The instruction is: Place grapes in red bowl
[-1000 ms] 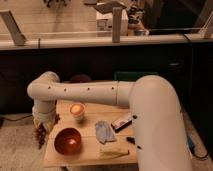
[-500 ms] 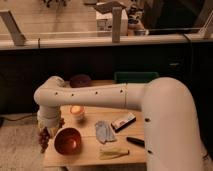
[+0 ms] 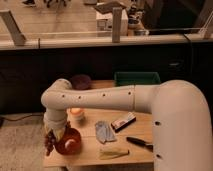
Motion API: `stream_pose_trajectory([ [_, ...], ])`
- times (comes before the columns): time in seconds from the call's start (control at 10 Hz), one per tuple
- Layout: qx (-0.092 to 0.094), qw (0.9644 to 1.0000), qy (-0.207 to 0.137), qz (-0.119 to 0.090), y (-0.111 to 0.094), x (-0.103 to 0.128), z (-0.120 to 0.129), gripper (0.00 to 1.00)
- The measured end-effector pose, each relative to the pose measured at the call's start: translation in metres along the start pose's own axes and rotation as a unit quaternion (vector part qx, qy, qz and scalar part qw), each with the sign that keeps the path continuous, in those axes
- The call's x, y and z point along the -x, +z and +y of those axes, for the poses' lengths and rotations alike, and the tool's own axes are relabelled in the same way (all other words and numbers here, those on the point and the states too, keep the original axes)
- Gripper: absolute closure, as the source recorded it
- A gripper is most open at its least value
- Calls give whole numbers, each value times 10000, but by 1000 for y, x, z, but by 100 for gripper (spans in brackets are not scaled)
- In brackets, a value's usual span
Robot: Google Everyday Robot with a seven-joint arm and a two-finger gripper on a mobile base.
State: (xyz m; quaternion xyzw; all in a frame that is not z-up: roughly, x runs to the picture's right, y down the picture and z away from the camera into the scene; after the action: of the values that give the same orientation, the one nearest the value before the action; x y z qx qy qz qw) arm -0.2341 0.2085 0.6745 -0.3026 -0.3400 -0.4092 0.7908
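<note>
White, thick robot arm (image 3: 100, 97)
Smooth, rounded cream-white shells with small dark holes along them; the pincer (image 3: 53, 133) sits low on the left, at the arm's end.

White arm (image 3: 100, 99); gripper (image 3: 52, 132) by table's left edge clasps dark reddish-brown grapes (image 3: 48, 143) beside orange-red bowl (image 3: 76, 140). Purple-maroon bowl (image 3: 80, 81), green bin (image 3: 136, 78), grey-blue cloth (image 3: 103, 132), tan table (image 3: 87, 152)

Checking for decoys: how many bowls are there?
2: the red bowl front-left, beside the gripper holding the grapes; the purple bowl at the back. The arm may hide more.
</note>
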Motion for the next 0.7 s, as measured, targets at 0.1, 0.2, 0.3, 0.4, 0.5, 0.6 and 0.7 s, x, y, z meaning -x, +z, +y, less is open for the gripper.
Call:
stream_pose_trajectory([
  [0.1,28,10000,28,-5,0,-1,3,100],
  [0.2,40,10000,33,-5,0,0,4,100],
  [0.3,50,10000,54,-2,0,-1,6,100],
  [0.4,55,10000,83,-1,0,-3,8,100],
  [0.5,58,9999,109,3,0,-5,9,100],
  [0.6,50,9999,148,11,0,-5,10,97],
  [0.7,26,9998,213,18,-1,-6,11,91],
])
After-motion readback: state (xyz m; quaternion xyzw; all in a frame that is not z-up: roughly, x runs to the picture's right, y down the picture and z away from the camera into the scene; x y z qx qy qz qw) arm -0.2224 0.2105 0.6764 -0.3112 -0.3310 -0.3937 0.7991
